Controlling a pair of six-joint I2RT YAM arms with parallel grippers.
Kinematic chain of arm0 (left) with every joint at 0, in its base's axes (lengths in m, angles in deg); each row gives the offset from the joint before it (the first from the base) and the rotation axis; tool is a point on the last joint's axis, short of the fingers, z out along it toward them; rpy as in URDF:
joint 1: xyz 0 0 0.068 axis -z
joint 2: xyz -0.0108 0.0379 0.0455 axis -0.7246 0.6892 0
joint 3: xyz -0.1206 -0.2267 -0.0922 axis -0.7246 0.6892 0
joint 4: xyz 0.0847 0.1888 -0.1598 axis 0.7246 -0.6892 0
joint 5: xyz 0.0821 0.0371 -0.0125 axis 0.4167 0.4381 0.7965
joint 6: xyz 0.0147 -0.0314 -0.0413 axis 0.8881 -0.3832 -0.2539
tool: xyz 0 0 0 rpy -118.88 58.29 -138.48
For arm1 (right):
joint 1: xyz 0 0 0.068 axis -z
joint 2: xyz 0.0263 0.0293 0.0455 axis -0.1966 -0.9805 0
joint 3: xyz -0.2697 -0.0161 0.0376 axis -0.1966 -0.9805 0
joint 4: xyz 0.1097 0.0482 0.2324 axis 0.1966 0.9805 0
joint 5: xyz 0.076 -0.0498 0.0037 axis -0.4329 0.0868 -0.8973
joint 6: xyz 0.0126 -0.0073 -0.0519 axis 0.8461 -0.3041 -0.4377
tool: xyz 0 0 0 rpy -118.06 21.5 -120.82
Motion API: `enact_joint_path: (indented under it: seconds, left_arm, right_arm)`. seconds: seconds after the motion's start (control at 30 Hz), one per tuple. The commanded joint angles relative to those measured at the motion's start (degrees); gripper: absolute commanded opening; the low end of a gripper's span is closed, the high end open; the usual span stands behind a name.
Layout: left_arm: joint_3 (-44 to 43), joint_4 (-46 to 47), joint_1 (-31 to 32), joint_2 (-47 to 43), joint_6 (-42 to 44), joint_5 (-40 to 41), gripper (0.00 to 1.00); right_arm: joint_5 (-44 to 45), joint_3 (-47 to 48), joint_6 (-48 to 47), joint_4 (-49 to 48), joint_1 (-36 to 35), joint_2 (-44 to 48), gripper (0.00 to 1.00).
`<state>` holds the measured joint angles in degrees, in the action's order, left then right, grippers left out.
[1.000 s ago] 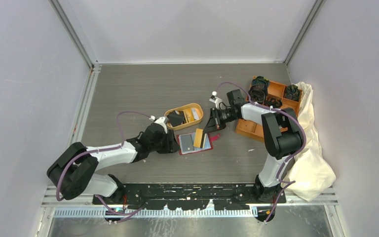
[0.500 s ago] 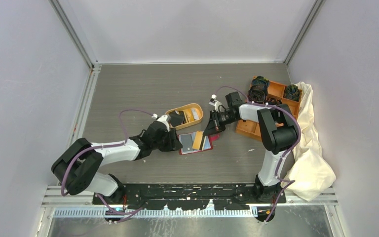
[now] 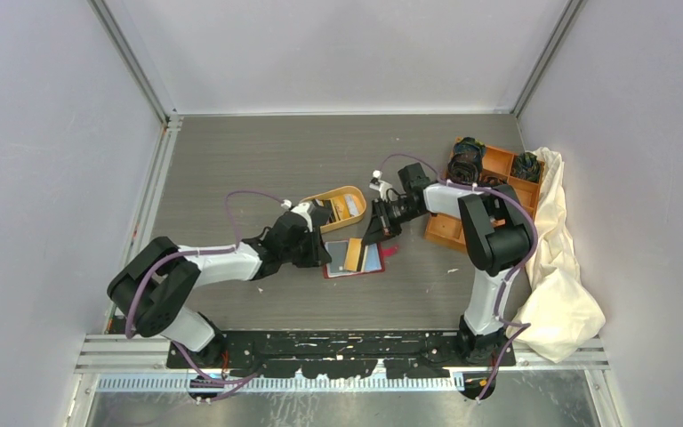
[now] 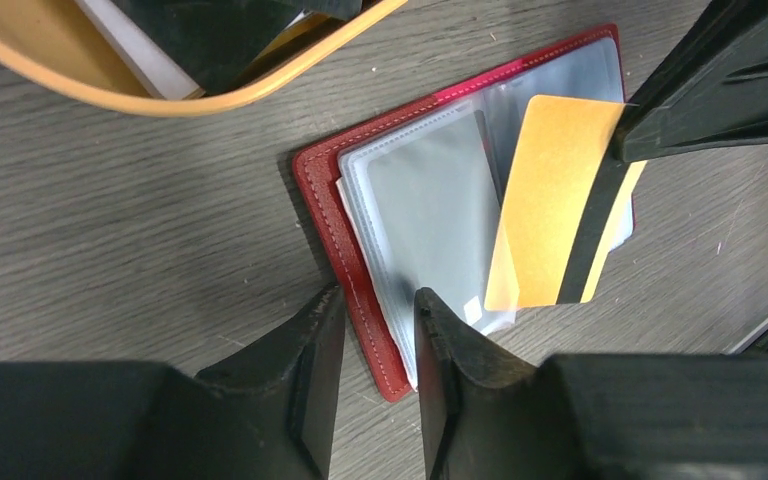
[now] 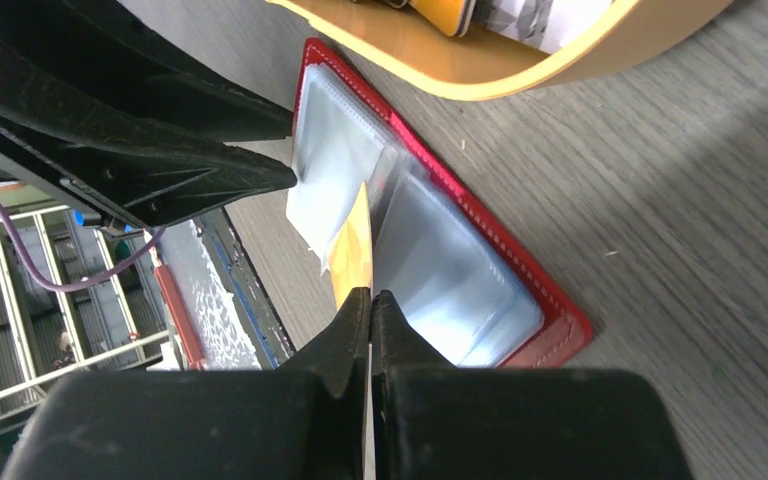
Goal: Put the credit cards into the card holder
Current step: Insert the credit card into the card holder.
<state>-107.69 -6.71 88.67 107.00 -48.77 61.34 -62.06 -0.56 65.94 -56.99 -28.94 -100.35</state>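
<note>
Card holder (image 4: 318, 200) edge between parted jaws of left gripper (image 4: 377, 302); right gripper (image 5: 370, 296) clamps half-hidden yellow card (image 4: 548, 190)

Table (image 3: 258, 160): wallet (image 3: 369, 262), tray (image 3: 362, 203), box (image 3: 445, 233), perhaps cloth (image 3: 560, 285).

The orange tray (image 3: 362, 197) crowded the card holder (image 3: 369, 261) from behind; left fingers (image 4: 312, 365) and right fingers (image 5: 338, 348) hemmed its sides. Only the near surface (image 3: 356, 307) lay open.
</note>
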Motion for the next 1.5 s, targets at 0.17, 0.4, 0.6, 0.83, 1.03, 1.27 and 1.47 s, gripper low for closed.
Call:
enact_joint_path:
  seconds: [0.17,0.4,0.6,0.83,1.03,1.27,1.47]
  left_arm:
    - [-0.98,-3.41,-0.14,3.84,2.33,-0.2,0.31]
    - [-2.27,-3.52,-0.18,5.37,3.0,-0.43,0.3]
    - [-3.27,-3.7,-0.14,6.35,3.33,-1.42,0.29]
    - [-3.03,-3.39,-0.15,6.16,3.02,-2.26,0.29]
    - [-2.16,-3.0,-0.11,5.82,2.62,-2.49,0.28]
    - [-2.27,-2.56,-0.14,6.11,2.53,-2.98,0.28]
    - [-2.44,-1.97,-0.14,6.38,2.2,-3.61,0.28]
  right_arm:
    - [6.08,7.68,-3.47,11.7,-1.53,-5.57,0.01]
    - [7.31,9.09,-4.77,14.09,-2.14,-6.5,0.01]
    - [10.27,9.67,-2.42,14.27,-3.24,-7.11,0.01]
    - [12.55,8.24,4.14,9.95,-3.24,-6.65,0.01]
    - [12.8,6.93,7.22,7.02,-1.84,-5.68,0.01]
    - [12.97,6.96,7.3,6.36,-1.47,-5.58,0.01]
    - [11.58,6.97,7.35,5.71,-1.96,-6.11,0.01]
